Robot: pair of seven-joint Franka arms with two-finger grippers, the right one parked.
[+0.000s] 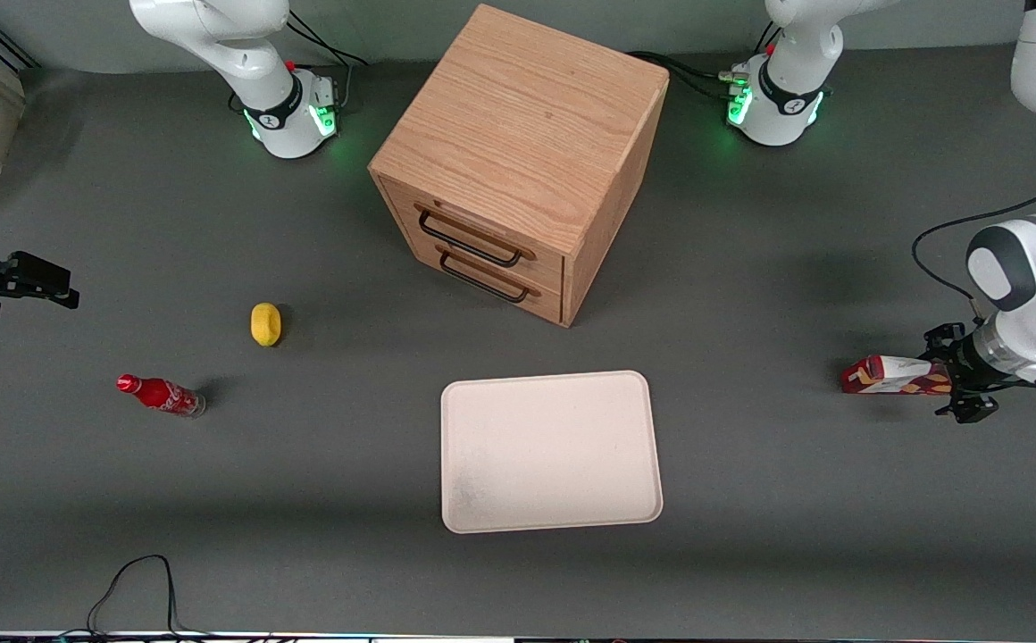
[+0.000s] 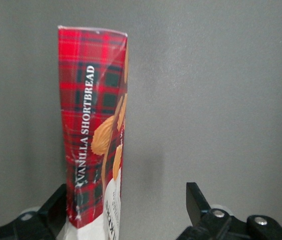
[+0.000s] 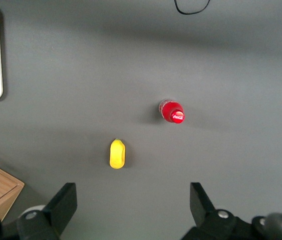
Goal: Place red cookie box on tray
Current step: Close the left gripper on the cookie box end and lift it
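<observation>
Dark-red tartan on the red cookie box [image 1: 893,376], low over the grey counter [image 1: 750,295] toward the working arm's end, well apart from the tray [image 1: 550,451]. Long axis along the counter's length in the front view: free end pointing toward the tray and the parked arm's end, other end tucked into the left gripper [image 1: 951,379]. Seen from the left wrist, box [image 2: 93,125] on a narrow edge, lettering "VANILLA SHORTBREAD" along its length, tan cookie pictures on the adjoining face, white patch at the gripper end. Gripper [image 2: 125,197] straddling that end, fingers [image 2: 55,202] spread wide and not clamped: one against or just beside the box, the other well clear of it with bare counter between. Near end of the box cut off at the frame edge; hard to tell whether resting on the counter or held slightly above it. Cream-white tray flat, nearer the front camera than the wooden drawer cabinet [image 1: 518,152]. Toward the parked arm's end, a yellow object [image 1: 265,323] and a small red cola bottle [image 1: 161,395], apart from each other.
</observation>
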